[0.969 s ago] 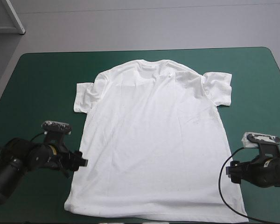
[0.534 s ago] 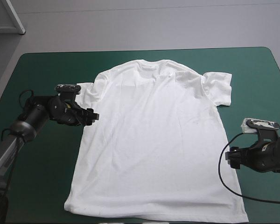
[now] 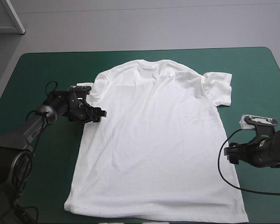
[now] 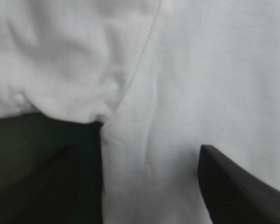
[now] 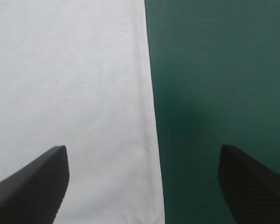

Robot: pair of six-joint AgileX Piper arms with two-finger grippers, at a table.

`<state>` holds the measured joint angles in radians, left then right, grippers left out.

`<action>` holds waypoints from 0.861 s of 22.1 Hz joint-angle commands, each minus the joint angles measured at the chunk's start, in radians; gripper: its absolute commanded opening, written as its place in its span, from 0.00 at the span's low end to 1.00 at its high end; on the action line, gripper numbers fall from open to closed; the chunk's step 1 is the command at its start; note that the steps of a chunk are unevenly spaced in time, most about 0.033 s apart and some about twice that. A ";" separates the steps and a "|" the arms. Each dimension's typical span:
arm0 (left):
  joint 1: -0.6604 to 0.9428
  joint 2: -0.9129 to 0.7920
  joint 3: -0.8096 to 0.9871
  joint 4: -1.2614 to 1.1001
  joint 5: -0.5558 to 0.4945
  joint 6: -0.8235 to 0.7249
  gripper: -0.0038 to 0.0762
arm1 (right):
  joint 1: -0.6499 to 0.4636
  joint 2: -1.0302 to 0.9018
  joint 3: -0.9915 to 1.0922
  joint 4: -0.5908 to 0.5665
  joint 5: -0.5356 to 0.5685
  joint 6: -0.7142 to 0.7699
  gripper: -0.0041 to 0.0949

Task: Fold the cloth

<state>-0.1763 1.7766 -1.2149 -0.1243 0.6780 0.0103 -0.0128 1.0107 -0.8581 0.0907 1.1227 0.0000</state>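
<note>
Left gripper reached the sleeve of the flat T-shirt.

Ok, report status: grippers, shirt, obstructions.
Left gripper open over the T-shirt at an underarm. Right gripper open, astride its side edge. Spread flat, ungrasped. No obstruction seen.

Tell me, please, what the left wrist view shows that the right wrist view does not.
Only the left wrist view shows the sleeve meeting the body of the T-shirt at the underarm, wrinkled, with the seam running on ahead of the left hand. Only the right wrist view shows a straight side edge, lying smooth, ahead of the right hand. Both show white cloth beside the teal-green cover, and an open hand with its fingers apart, astride the cloth's edge.
</note>
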 commanded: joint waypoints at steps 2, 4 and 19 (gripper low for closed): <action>0.001 -0.014 -0.022 -0.035 -0.019 -0.010 0.56 | 0.003 0.084 -0.034 0.002 -0.128 0.000 0.85; 0.001 -0.012 -0.022 -0.032 0.001 -0.010 0.35 | 0.003 0.154 -0.054 0.018 -0.214 -0.012 0.85; 0.001 -0.012 -0.022 -0.032 -0.001 -0.010 0.04 | 0.031 0.660 -0.323 0.071 -0.450 -0.077 0.85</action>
<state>-0.1711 1.7911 -1.2229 -0.1269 0.6702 0.0103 0.0072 1.6574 -1.1329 0.1544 0.7082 -0.0602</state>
